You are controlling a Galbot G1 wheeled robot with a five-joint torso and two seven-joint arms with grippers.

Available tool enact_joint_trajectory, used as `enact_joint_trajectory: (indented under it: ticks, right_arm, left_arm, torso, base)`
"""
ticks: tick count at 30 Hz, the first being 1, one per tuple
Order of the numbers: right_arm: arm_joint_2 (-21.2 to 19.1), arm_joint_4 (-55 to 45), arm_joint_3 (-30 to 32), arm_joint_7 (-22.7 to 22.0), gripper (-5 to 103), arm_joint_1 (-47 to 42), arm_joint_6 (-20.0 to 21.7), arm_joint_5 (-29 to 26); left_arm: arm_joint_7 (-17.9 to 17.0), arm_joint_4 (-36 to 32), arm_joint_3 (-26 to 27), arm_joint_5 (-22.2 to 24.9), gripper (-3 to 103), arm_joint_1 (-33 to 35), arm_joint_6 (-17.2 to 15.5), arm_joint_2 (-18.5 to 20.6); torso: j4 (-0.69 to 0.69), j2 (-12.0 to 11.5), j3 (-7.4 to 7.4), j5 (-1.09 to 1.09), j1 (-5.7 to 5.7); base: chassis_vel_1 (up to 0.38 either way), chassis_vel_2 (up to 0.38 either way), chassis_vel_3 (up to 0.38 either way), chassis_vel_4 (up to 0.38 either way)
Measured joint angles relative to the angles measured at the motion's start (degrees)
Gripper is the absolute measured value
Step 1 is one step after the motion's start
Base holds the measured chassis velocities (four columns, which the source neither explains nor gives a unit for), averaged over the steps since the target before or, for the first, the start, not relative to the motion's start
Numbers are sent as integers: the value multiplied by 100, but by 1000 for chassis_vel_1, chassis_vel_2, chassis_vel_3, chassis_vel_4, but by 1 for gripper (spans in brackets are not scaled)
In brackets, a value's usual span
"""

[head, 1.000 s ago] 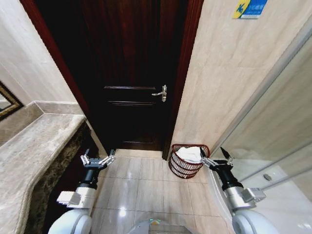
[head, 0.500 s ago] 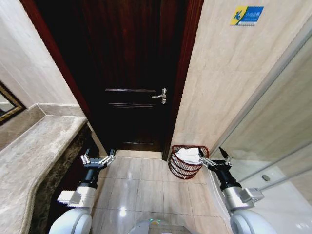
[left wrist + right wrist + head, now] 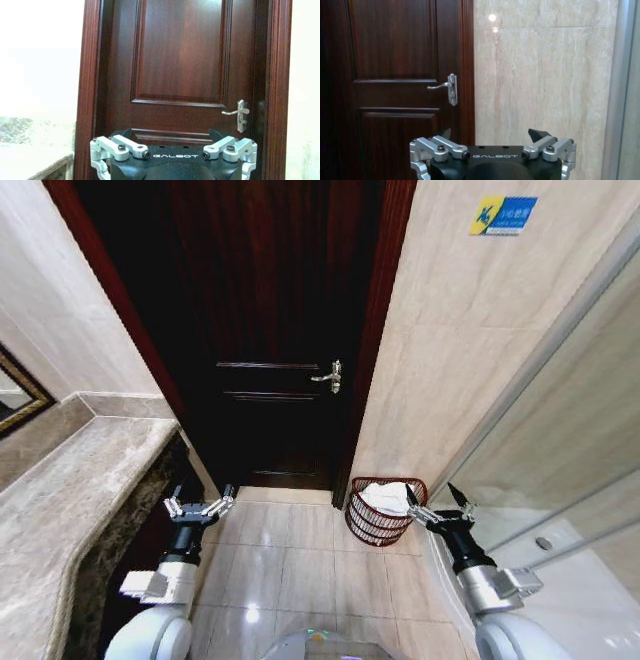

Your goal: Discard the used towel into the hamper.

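While towel (image 3: 385, 498) fills hamper (image 3: 378, 521) (beside door (image 3: 270, 330)), grippers hang apart.

Hamper (image 3: 384, 515): near rim partly covered by the right gripper (image 3: 440, 502); depth of contents not determinable.
Towel (image 3: 385, 497): lower part hidden inside the basket.
Wall sign (image 3: 503, 214): lettering too small to read.
Door (image 3: 270, 330): top cut off by the frame edge.
Framed mirror (image 3: 15, 395): cut off at the left edge.

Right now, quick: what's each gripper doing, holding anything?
Left gripper: open, empty, low beside the counter.
Right gripper: open, empty, next to the hamper; the towel lies inside.
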State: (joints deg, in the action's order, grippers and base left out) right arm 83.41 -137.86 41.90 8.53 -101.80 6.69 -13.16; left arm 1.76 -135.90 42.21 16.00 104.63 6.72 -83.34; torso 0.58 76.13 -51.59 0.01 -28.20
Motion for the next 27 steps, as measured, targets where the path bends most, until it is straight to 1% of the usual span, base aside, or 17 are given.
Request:
enact_joint_trajectory:
  ticks: [9, 16, 24, 27]
  right_arm:
    - [3, -5, -103, 11, 100, 19, 1, 47]
    - [54, -12, -158, 55, 100, -9, -3, 115]
    - [77, 48, -169, 89, 100, 0, -40, 129]
    - [84, 56, -174, 94, 100, 4, -44, 133]
  left_arm:
    - [-14, 15, 12, -4, 100, 8, 46, -14]
    - [-48, 99, 11, -2, 100, -14, 57, -16]
    - [-53, 129, 6, 18, 100, -52, 57, -6]
    - [-58, 172, 11, 30, 100, -64, 61, -15]
  torso:
    - [0, -21, 12, 0, 12]
    - [0, -38, 18, -2, 13]
    - [-1, -45, 24, 1, 20]
    - [0, -47, 26, -2, 23]
  base:
    - [102, -111, -101, 108]
    - [72, -55, -76, 61]
    - [100, -94, -96, 104]
    - [122, -132, -111, 136]
